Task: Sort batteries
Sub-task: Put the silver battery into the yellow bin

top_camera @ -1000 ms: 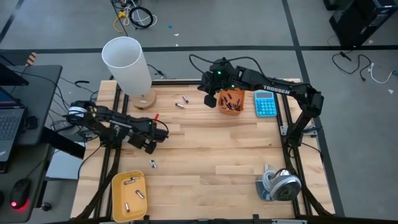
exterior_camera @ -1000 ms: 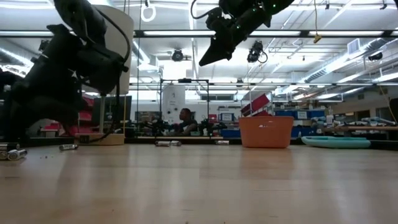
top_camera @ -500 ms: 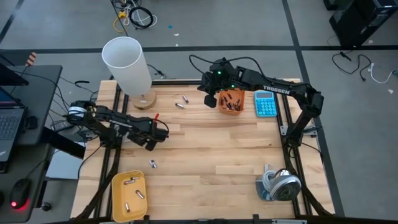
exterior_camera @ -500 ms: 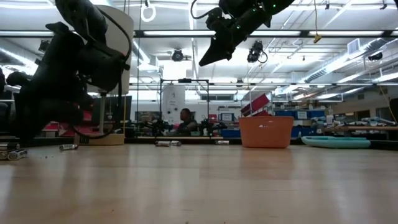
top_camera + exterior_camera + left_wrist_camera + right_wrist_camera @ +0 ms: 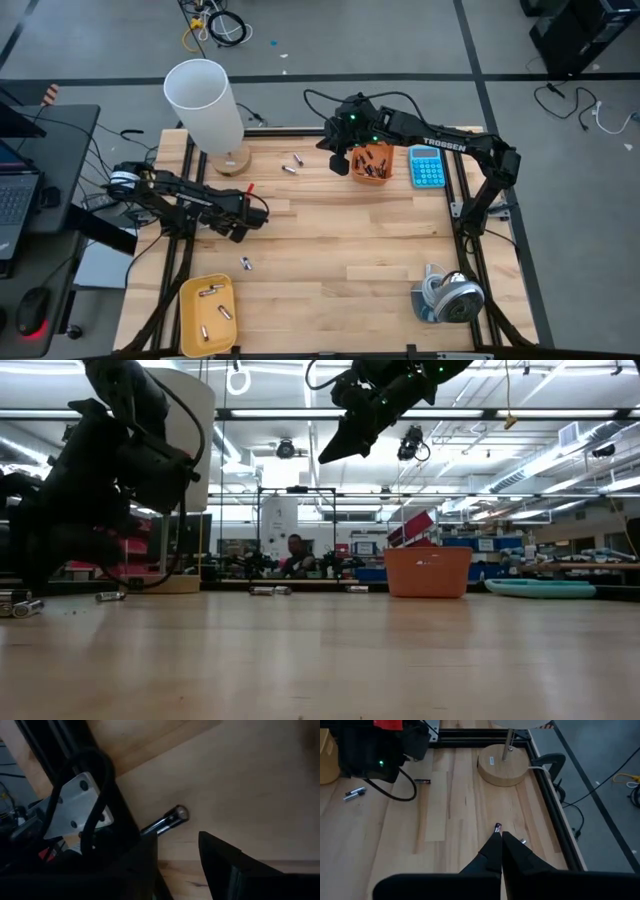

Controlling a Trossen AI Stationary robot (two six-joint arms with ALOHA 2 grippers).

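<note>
High view: left tool (image 5: 240, 231) low over desk (image 5: 330, 250), fingers parted, empty — loose battery (image 5: 245, 263) just beside, may roll if nudged. Right tool (image 5: 340, 162) shut, empty, hovering above pair of batteries (image 5: 292, 163) nr orange bin (image 5: 371, 163).

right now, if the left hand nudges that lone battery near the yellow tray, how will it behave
The lone battery is a small smooth cylinder lying on its side, so it will probably roll. The wooden table looks flat, so it may travel. Probably stiff and light.
</note>
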